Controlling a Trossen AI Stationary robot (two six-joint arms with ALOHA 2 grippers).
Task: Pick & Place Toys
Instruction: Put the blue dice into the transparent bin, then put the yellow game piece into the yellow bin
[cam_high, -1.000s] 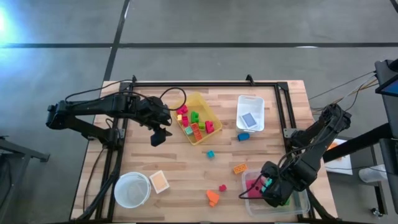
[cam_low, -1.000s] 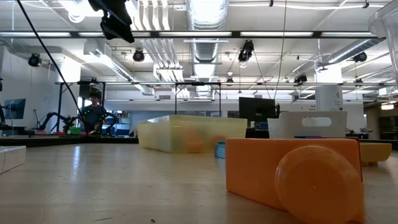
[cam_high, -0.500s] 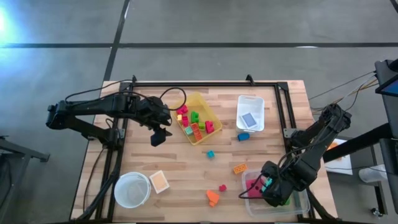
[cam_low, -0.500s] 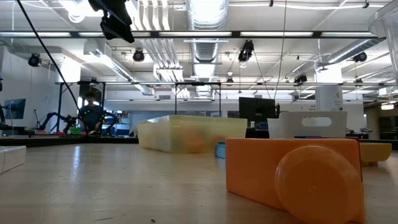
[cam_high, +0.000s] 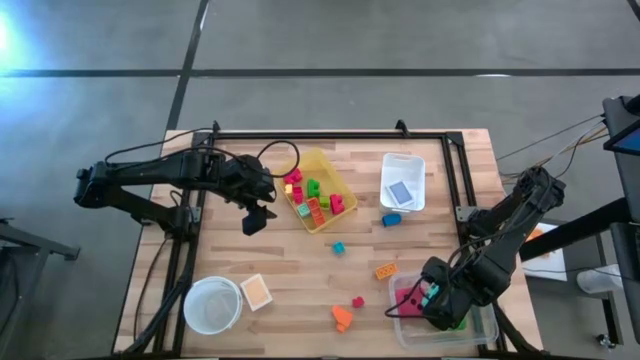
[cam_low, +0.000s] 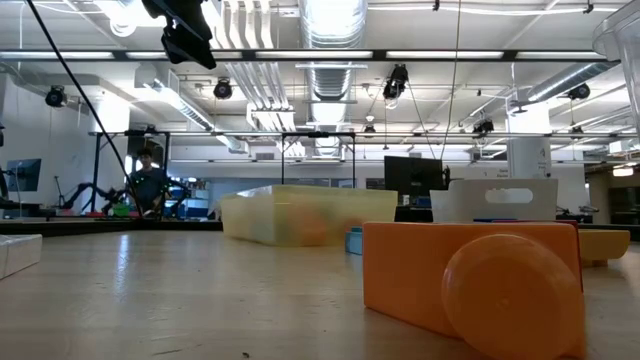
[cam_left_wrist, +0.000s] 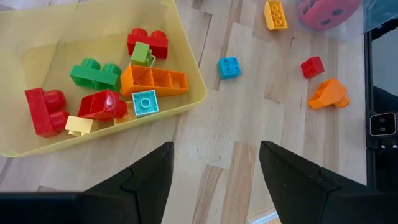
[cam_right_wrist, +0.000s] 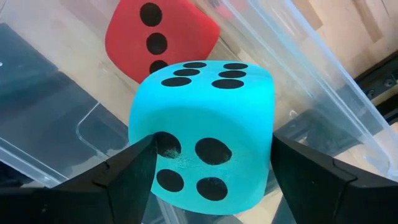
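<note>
From above, a wooden table (cam_high: 300, 275) holds two dark arms. The left gripper (cam_high: 254, 220) hangs just left of a yellow bin (cam_high: 345, 190) of coloured blocks. The right gripper (cam_high: 432, 300) sits over a clear bin (cam_high: 487, 330) at the table's near right corner. Loose blocks lie between: a small blue block (cam_high: 339, 247), an orange brick (cam_high: 385, 270), a small red block (cam_high: 358, 301) and an orange wedge (cam_high: 342, 317).

From table height, the orange wedge (cam_low: 470, 285) fills the near right, with the yellow bin (cam_low: 305, 215) farther back. A person (cam_low: 148, 180) stands in the room beyond.

The left wrist camera shows that gripper's fingers (cam_left_wrist: 149, 180) spread wide and empty above bare wood, beside the yellow bin (cam_left_wrist: 186, 62).

The right wrist camera shows a teal die (cam_right_wrist: 202, 134) clamped between the right gripper's fingers (cam_right_wrist: 118, 180) over the clear bin, where a red die (cam_right_wrist: 161, 40) lies. The die looks soft and light; its surface appears dented beside one finger. Holding opposite flat faces looks safest.
</note>
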